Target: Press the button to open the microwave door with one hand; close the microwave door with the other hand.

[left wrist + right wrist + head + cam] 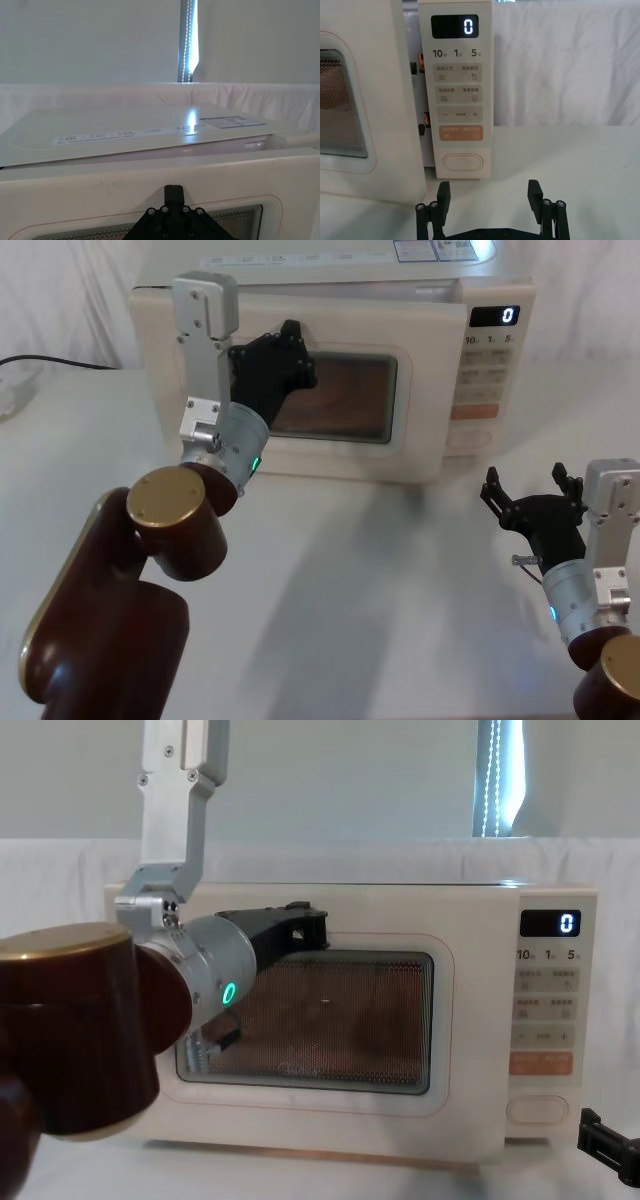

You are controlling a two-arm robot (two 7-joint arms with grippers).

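The cream microwave (330,270) stands at the back of the table, its display (468,26) reading 0. The microwave door (420,390) stands slightly ajar on its panel side, and dark latch hooks (414,67) show in the gap. My left gripper (298,350) is shut, its tip against the door just above the middle of the window's top edge. The wide cream button (463,163) sits lowest on the panel, below the orange key. My right gripper (489,197) is open, low over the table and a short way in front of the button, touching nothing (527,485).
A white table (380,570) stretches in front of the microwave, with free room between the two arms. White cloth hangs behind. A black cable (50,361) lies at the far left. My left forearm (190,980) crosses the door's left half.
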